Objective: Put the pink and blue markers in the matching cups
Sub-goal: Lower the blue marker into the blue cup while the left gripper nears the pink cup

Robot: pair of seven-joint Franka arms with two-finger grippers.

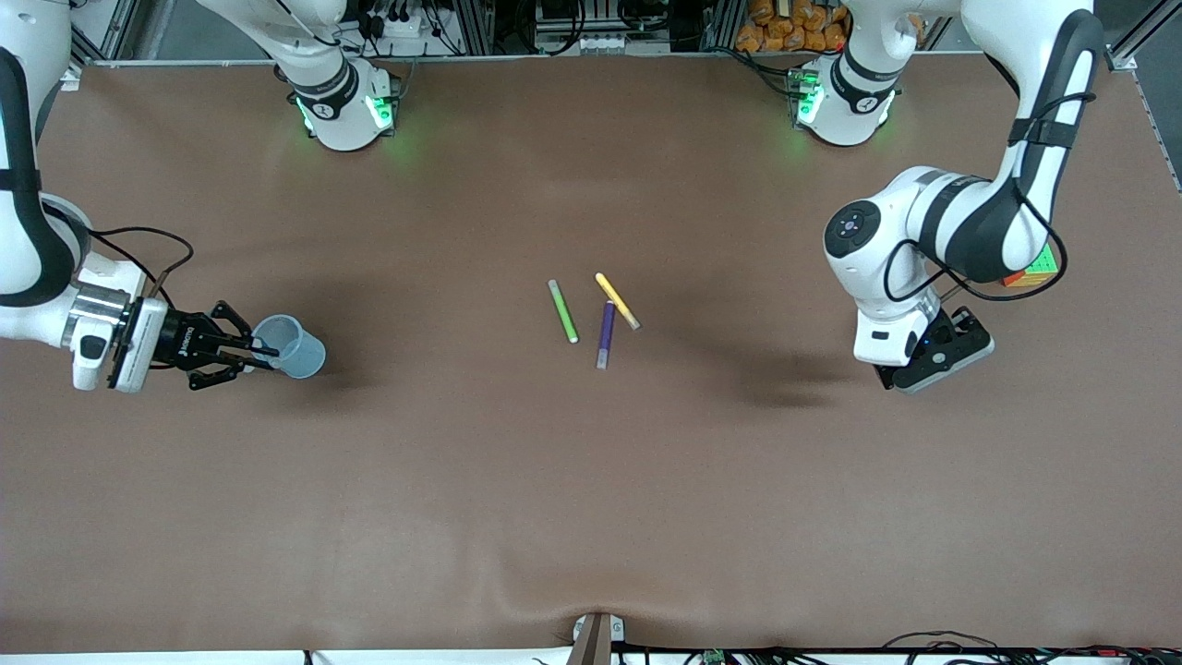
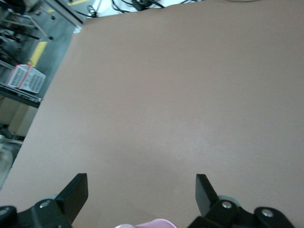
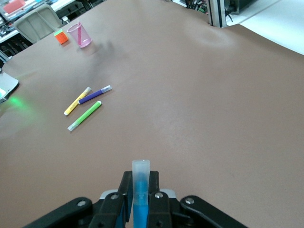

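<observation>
Between our right gripper's (image 3: 141,209) black fingers, pinched tight, we see the blue marker (image 3: 140,190), a slim stick with a translucent greyish cap, held right at the rim of the light blue cup (image 1: 293,346), a small translucent tumbler. Ahead of this gripper on the matte brown table (image 1: 591,480) lie 3 slim markers: green (image 1: 562,311), purple (image 1: 606,333), yellow (image 1: 617,300). Well past them stands the pale pink cup (image 3: 80,34) with the pink marker (image 3: 83,34) leaning inside, beside a colourful cube (image 3: 60,36). Our left gripper (image 2: 141,192), fingers spread wide, hovers directly above that pink cup.
</observation>
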